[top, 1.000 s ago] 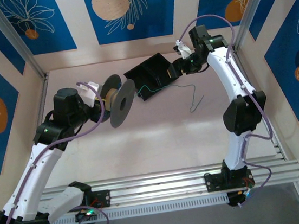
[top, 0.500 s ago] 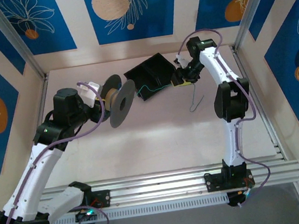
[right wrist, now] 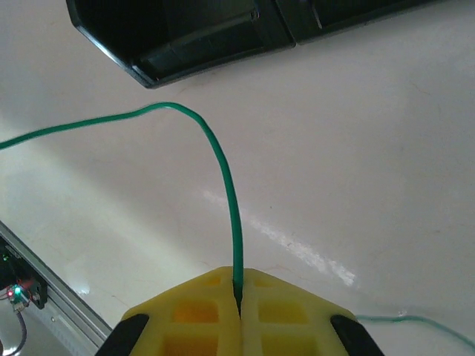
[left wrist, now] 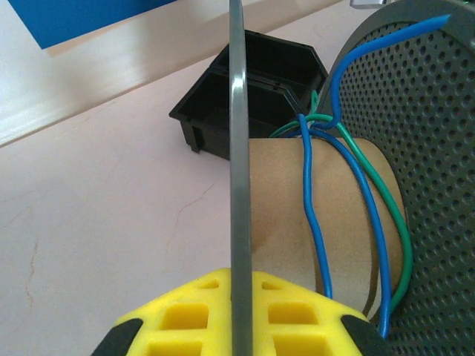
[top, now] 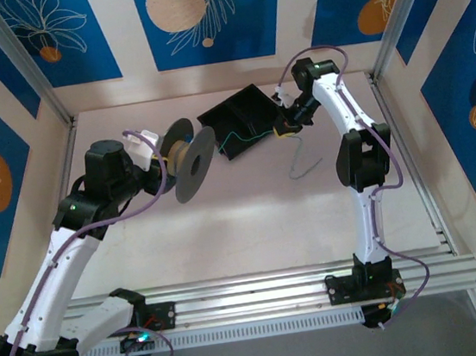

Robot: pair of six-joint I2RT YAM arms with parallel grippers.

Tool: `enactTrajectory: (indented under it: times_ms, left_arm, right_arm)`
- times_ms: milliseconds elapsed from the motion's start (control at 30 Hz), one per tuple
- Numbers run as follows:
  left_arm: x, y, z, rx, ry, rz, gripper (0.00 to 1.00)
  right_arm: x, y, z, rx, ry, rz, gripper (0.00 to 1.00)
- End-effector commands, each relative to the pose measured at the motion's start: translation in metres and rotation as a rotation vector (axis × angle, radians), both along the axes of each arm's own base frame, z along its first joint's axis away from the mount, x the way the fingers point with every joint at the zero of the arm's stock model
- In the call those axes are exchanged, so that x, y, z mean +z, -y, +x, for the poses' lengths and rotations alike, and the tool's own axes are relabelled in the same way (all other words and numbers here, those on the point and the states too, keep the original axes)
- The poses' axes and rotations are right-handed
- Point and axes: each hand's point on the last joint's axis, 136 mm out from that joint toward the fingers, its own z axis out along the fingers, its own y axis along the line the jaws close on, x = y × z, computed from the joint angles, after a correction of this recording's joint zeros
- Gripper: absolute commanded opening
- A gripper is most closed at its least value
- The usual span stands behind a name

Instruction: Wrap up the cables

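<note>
A spool with two grey discs and a cardboard core hangs over the table's left half. My left gripper is shut on the spool's thin grey flange, edge-on between the yellow fingers. Blue cables and a green cable lie wound round the core beside the perforated disc. A green cable runs from the spool past the black bin to my right gripper. In the right wrist view, that gripper is shut on the green cable; its loose tail trails on the table.
A black two-compartment bin sits at the back centre, close to both the spool and my right gripper; it also shows as the black bin just beyond the fingers. An aluminium rail lines the near edge. Open table lies in front.
My right gripper has closed on the green cable and moved down, toward the table. The cable's loose tail has shifted left. The left arm and spool have not moved.
</note>
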Motion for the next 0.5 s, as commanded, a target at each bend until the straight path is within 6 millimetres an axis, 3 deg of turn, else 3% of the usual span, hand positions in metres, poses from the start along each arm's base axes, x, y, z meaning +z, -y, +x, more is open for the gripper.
enactTrajectory:
  times_ms: [0,133,267,467]
  left_arm:
    - [0.018,0.015,-0.002,-0.06,0.053,-0.067,0.0]
    - [-0.001,0.027,-0.009,-0.094,-0.008,-0.064,0.0]
    - [-0.029,0.041,-0.018,-0.116,-0.06,-0.017,0.0]
    - [-0.065,0.032,-0.006,0.015,-0.137,0.085,0.0]
  right_arm:
    - [0.014,0.003,0.008,-0.065,0.006,0.0,0.0]
    - [0.059,0.001,0.023,-0.155,0.117,0.027,0.0]
    - [0.128,-0.012,0.03,-0.213,0.287,0.112,0.0]
    - [0.215,-0.039,0.012,-0.226,0.506,0.16,0.0]
